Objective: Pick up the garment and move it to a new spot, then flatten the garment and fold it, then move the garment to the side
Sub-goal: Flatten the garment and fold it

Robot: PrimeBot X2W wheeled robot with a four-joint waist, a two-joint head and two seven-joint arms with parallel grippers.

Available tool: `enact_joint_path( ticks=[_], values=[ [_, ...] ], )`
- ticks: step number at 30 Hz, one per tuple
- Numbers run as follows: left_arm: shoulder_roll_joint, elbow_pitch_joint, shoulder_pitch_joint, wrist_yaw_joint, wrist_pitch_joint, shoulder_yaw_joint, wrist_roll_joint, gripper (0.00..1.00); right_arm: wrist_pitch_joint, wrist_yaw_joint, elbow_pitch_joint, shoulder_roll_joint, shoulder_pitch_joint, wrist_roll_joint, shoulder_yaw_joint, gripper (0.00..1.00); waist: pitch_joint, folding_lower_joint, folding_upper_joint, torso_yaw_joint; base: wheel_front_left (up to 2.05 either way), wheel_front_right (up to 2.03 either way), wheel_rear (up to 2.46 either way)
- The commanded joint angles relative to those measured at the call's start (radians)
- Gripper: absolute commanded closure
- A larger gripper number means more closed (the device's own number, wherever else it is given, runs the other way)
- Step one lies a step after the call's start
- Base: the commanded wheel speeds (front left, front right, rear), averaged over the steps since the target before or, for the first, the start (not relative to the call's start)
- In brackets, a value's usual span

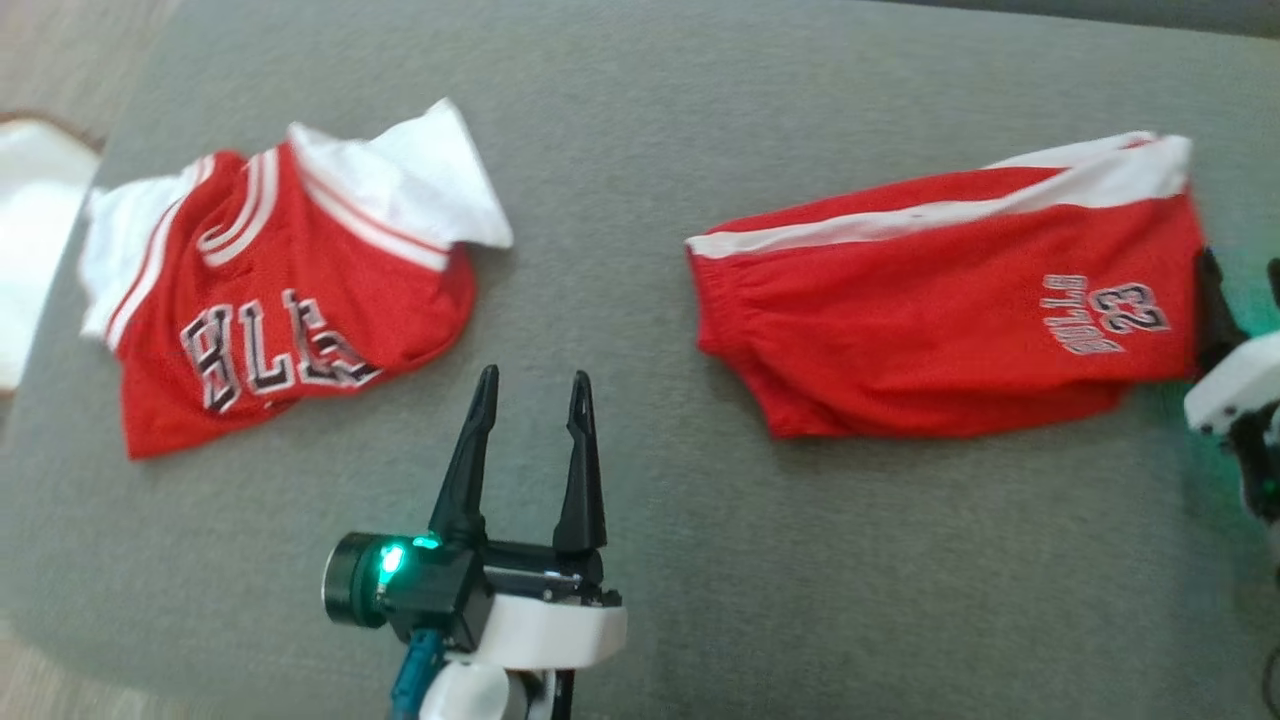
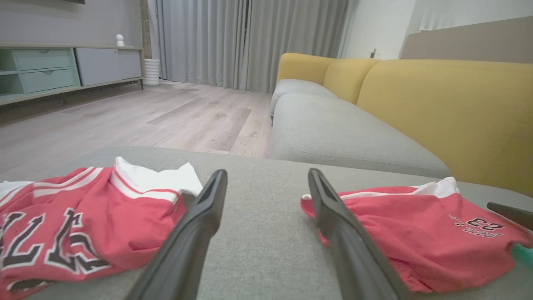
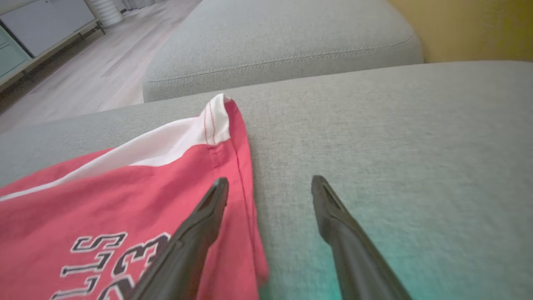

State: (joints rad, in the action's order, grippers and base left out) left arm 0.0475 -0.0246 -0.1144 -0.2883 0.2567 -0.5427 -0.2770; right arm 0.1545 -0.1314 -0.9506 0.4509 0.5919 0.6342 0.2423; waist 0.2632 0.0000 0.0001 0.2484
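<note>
Two red garments lie on the grey cushion [image 1: 620,150]. Red shorts [image 1: 950,310] with a white side stripe and "23" rest flat at the right, also seen as shorts [image 2: 416,233] and shorts [image 3: 125,200]. A folded red and white jersey [image 1: 290,290] lies at the left, also seen as the jersey [image 2: 83,221]. My left gripper [image 1: 535,385] stands open over bare cushion between them, holding nothing; the left gripper [image 2: 267,173] shows the same gap. My right gripper [image 1: 1243,290] is at the shorts' right edge. The right gripper [image 3: 270,183] is open, one finger above the shorts' hem and one over cushion.
A grey sofa seat [image 2: 333,129] with yellow backrests [image 2: 437,108] lies beyond the cushion's far edge. Wooden floor [image 2: 145,116] and a low cabinet [image 2: 50,71] are to the left. A white object [image 1: 30,230] sits off the cushion's left edge.
</note>
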Motion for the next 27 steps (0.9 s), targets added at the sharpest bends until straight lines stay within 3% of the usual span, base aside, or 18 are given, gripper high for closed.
enact_joint_path(
  ticks=[1,7,8,10,11,19,27],
  values=[
    [0.003,0.029,0.003,-0.003,0.005,0.019,0.008,0.0,-0.012,0.001,0.0,0.006,0.029,-0.013,0.006,0.0,0.024,0.0,-0.0001,0.032,0.0,0.0,0.0],
    [0.003,0.012,-0.008,0.0,0.005,-0.004,0.024,0.0,-0.104,0.001,-0.109,-0.042,0.083,-0.002,-0.02,0.0,0.038,0.0,-0.0001,0.069,0.0,0.0,0.0],
    [0.003,0.01,-0.01,0.0,0.005,-0.005,0.025,0.0,-0.123,0.001,-0.115,-0.051,0.083,0.008,-0.017,0.04,0.038,0.0,-0.0001,0.071,0.0,0.0,0.0],
    [0.003,0.008,-0.015,-0.001,0.005,-0.003,0.025,0.0,-0.149,0.001,-0.109,-0.066,0.08,0.028,-0.007,0.71,0.038,0.0,-0.0001,0.068,0.0,0.0,0.0],
    [0.003,0.008,-0.017,-0.002,0.005,-0.002,0.026,0.0,-0.147,0.001,-0.096,-0.07,0.078,0.037,-0.002,1.0,0.037,0.0,-0.0001,0.063,0.0,0.0,0.0],
    [0.003,-0.009,-0.023,0.009,0.005,0.018,0.031,0.0,-0.101,0.001,-0.045,-0.059,0.083,0.062,0.024,1.0,0.01,0.0,-0.0001,-0.063,0.0,0.0,0.0],
    [0.003,-0.036,-0.031,0.038,0.005,0.033,0.035,0.0,-0.096,0.001,-0.057,0.017,0.08,0.066,0.016,1.0,-0.031,0.0,-0.0001,-0.219,0.0,0.0,0.0]
  ],
)
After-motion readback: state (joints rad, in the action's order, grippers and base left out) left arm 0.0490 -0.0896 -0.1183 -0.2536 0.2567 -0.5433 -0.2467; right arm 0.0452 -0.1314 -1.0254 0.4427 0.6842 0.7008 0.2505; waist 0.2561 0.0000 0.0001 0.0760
